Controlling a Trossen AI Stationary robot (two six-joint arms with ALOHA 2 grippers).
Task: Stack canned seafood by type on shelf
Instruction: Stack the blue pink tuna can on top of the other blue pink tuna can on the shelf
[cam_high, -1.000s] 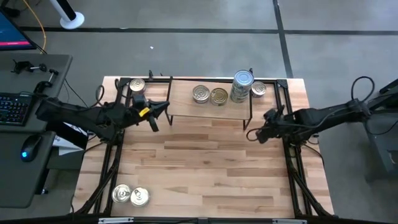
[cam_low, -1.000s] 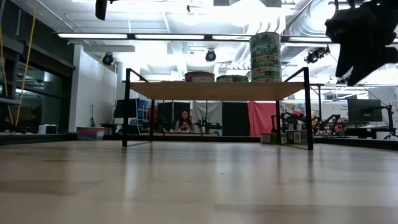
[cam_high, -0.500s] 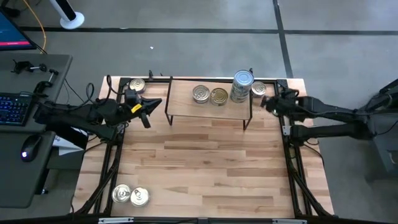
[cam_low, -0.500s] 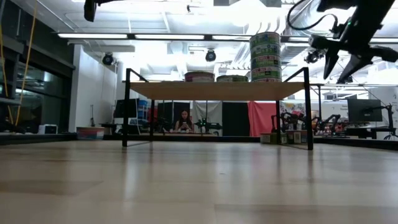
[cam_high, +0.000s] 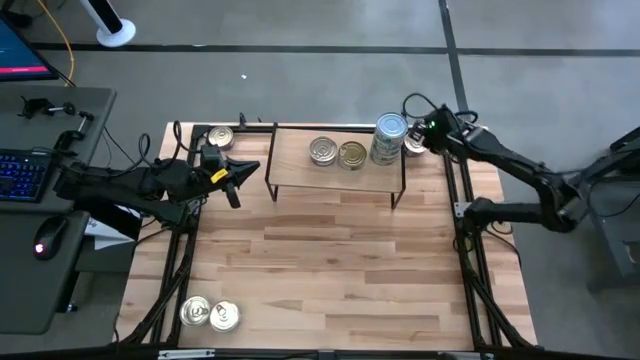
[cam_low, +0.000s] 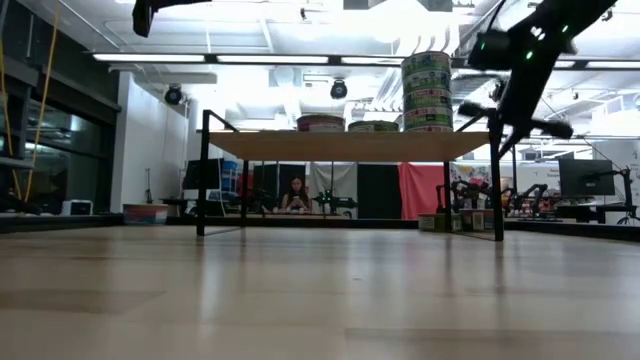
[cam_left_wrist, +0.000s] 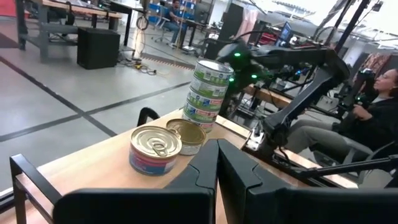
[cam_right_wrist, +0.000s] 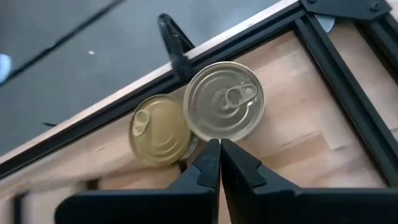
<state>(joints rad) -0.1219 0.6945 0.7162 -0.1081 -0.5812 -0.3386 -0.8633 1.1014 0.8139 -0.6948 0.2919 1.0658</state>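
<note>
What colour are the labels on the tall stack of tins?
Green and white, clearest in the left wrist view.

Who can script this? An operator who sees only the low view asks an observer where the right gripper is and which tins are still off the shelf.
Operator: Where is the right gripper?
Observer: The high view puts the right gripper over the table's far-right corner, past the end of the shelf.
Operator: What is under it?
Observer: Its wrist view shows a silver tin beside a gold tin.
</note>
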